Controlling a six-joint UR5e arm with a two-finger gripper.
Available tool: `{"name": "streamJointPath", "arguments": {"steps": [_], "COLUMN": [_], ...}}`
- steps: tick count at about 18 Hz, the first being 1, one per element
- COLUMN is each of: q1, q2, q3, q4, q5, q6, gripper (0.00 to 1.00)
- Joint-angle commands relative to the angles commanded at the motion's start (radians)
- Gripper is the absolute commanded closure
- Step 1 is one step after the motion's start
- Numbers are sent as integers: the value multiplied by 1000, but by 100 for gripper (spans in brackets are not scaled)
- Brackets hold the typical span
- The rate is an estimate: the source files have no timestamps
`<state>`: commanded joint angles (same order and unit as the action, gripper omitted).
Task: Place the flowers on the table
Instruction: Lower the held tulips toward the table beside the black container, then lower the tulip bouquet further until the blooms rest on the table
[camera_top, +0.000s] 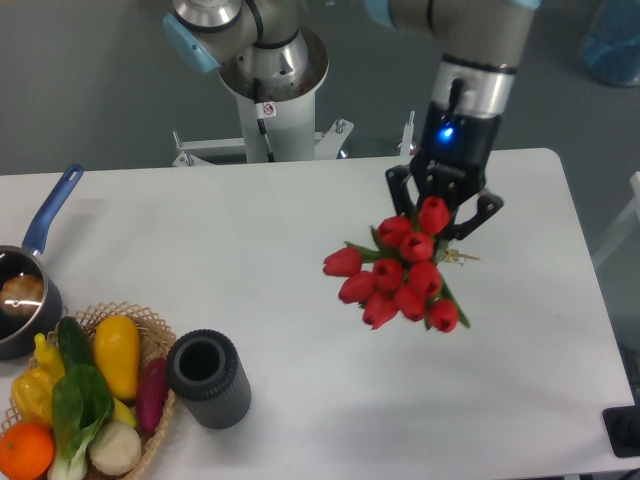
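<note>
From the fixed camera, the black two-finger claw (443, 212) points down at a slant, clenched on the bunch of red tulips with green leaves (400, 272), which hangs heads-down over the right half of the large white desk (300, 240); whether blooms touch the surface I cannot tell. That spot looks sensible, well apart from the dark ribbed cylinder (208, 378) and woven vegetable basket (85, 395).

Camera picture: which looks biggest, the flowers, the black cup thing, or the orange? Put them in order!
1. The flowers, held in the gripper.
2. The black ribbed cylinder.
3. The orange, smallest, though the picture's edge cuts it off.
</note>
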<state>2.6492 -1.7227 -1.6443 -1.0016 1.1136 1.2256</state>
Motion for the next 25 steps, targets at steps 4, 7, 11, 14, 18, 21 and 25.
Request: {"name": "streamJointPath", "arguments": {"steps": [4, 7, 11, 14, 18, 21, 25], "q1": [-20, -26, -57, -96, -107, -110, -135], "q2": [-6, -17, -47, -61, -74, -86, -109], "q3": [-61, -80, -91, -91, -89, -94, -94], "q4": [-9, -25, -29, -41, -86, -100, -101], "q5": [34, 37, 72, 199, 258, 287, 333], "q6": [38, 40, 40, 52, 94, 94, 94], "gripper": [73, 73, 73, 73, 73, 73, 72]}}
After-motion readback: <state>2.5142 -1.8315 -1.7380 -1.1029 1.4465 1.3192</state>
